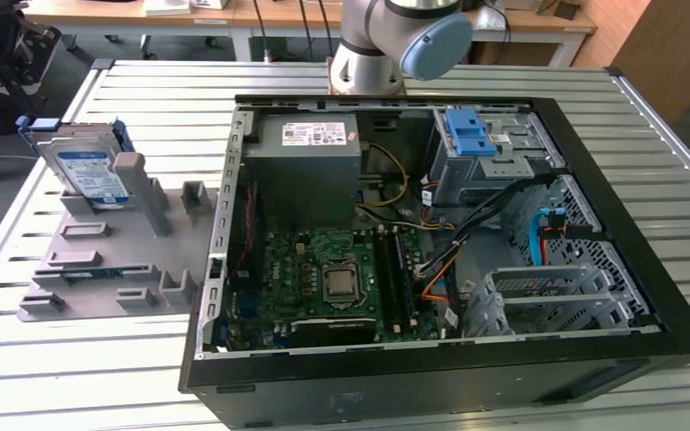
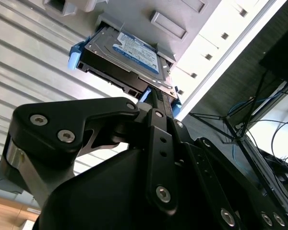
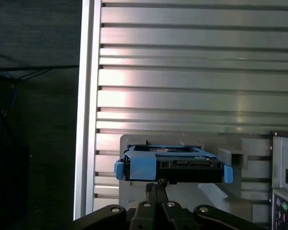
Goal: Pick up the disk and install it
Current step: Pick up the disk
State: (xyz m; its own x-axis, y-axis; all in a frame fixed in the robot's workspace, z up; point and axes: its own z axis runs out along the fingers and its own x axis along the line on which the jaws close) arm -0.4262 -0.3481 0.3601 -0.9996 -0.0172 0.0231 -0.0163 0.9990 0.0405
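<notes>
1. Exterior view: the disk [image 1: 89,172] stands upright in a grey holder [image 1: 111,256] on the desk [image 1: 33,359].
2. First wrist view: the end effector [image 3: 158,184], closed and empty, points at that holder.

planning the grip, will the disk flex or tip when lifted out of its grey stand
Probably stiff and fairly heavy for its size: the disk is a metal-cased block in a blue plastic frame. It stands on edge in the grey stand, so a sideways pull might tilt or jam it.
</notes>
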